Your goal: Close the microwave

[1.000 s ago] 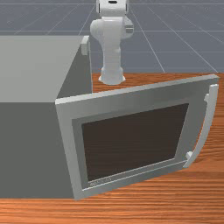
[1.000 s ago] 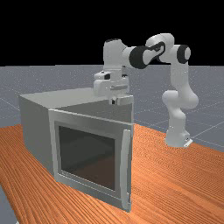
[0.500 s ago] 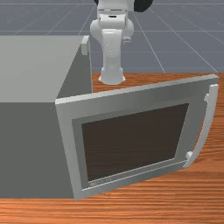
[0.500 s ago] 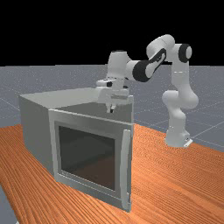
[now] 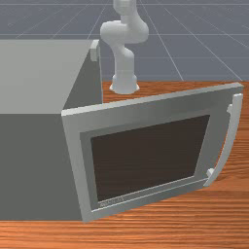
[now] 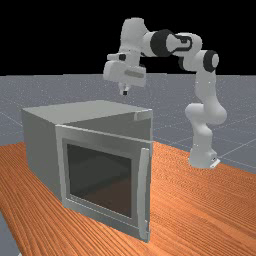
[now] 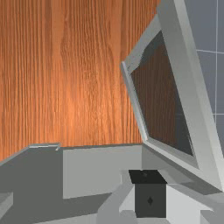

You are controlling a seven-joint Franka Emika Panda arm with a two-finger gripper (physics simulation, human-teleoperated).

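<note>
Pressed together, my jaws [image 6: 125, 91] hang up high over the microwave [image 6: 42, 145], with air between us. Its door [image 6: 100, 177] is wide open down below, and the handle [image 6: 143, 192] is well apart from me. The microwave sits on the table [image 6: 200, 205].

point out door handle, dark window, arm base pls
Door handle [image 5: 231, 138], front view: curved bar's middle.
Dark window [image 5: 148, 158], front view: centre of the pane.
Arm base [image 6: 201, 157], far view: side of the foot.
</note>
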